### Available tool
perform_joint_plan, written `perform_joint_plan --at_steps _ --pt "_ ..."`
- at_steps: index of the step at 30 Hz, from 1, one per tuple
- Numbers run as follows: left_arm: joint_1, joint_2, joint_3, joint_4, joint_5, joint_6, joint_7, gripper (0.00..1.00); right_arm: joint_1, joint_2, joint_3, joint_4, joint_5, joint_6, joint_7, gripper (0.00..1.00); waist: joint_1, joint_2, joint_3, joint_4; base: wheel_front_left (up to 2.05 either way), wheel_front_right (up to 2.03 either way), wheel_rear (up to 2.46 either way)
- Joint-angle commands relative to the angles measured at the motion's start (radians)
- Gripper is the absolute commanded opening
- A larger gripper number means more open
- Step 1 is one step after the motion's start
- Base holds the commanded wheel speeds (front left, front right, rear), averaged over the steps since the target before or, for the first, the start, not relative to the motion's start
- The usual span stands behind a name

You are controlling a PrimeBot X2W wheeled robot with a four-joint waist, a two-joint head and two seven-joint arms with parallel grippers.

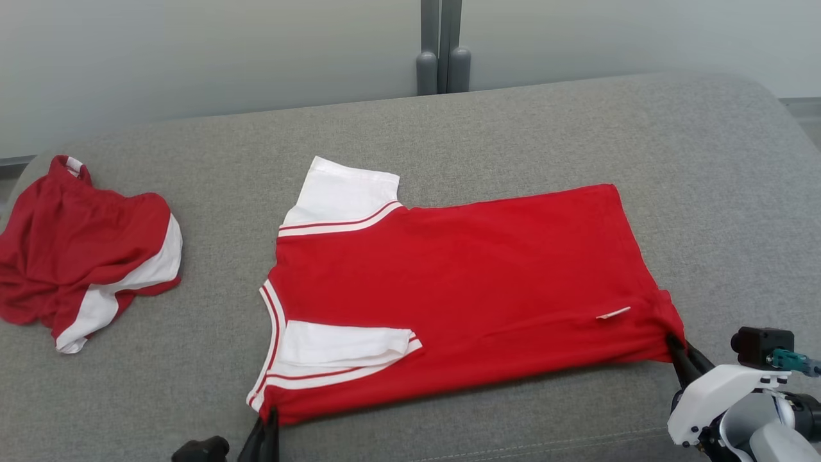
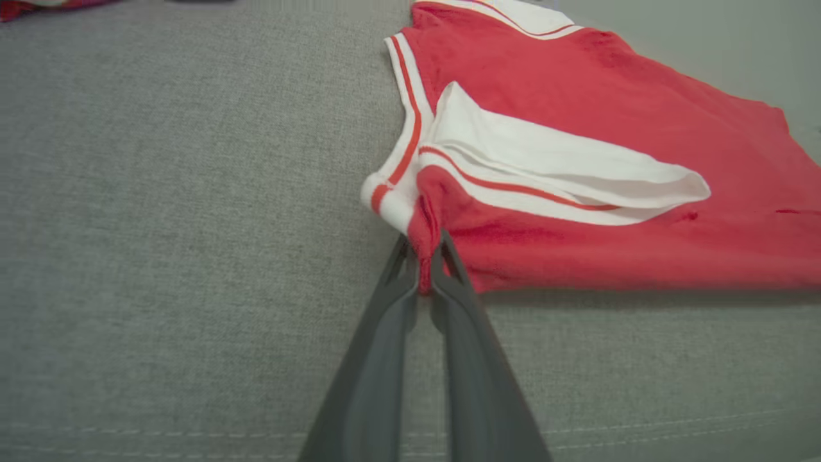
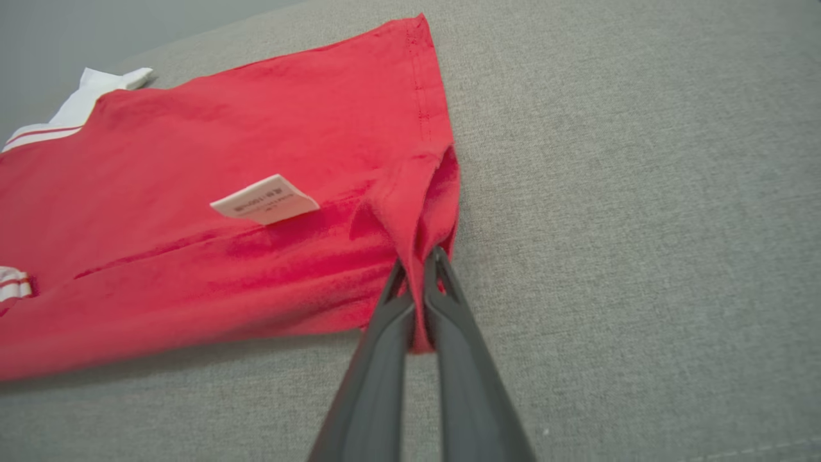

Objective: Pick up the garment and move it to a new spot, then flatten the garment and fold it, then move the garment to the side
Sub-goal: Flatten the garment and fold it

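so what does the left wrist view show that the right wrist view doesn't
Left wrist, not right wrist: the left gripper shut on the shirt at its collar corner, the striped neckline, and a bit of the other garment.
Right wrist, not left wrist: the right gripper shut on a hem corner, and the white label.
Both: the red shirt lying on the grey cushion.
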Motion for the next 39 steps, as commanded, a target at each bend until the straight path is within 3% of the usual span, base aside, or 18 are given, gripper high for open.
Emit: perform_joint_plan --at_steps 1,7,13,27,31,39 --pt "-0.028 0.006 0.013 -0.001 0.001 0.008 0.000 0.98 0.014 0.009 -0.013 -0.010 -0.012 -0.002 0.004 1.00 0.0000 0.0000 0.003 0.000 0.00 0.00 0.00" --pt "-0.029 0.005 0.033 -0.014 0.011 0.008 0.000 1.00 0.026 0.032 -0.051 -0.036 -0.046 -0.002 0.006 1.00 0.0000 0.0000 0.012 -0.004 0.00 0.00 0.00" --pt "-0.022 0.005 0.072 -0.102 0.033 0.013 0.000 1.00 0.025 0.048 -0.075 -0.103 -0.077 -0.002 -0.070 1.00 0.0000 0.0000 0.019 -0.005 0.00 0.00 0.00" --pt "0.003 0.005 0.142 -0.364 0.268 0.099 0.000 1.00 0.026 0.089 -0.033 -0.254 -0.156 -0.002 -0.217 1.00 0.0000 0.0000 0.030 0.026 0.00 0.00 0.00" --pt "0.002 0.005 0.151 -0.380 0.272 0.096 0.000 1.00 0.035 0.100 -0.024 -0.272 -0.172 -0.002 -0.221 1.00 0.0000 0.0000 0.036 0.029 0.00 0.00 0.00" --pt "-0.087 0.028 0.150 -0.375 0.294 0.048 0.000 1.00 0.002 0.111 -0.012 -0.279 -0.185 -0.002 -0.222 1.00 0.0000 0.0000 0.059 0.003 0.00 0.00 0.00"
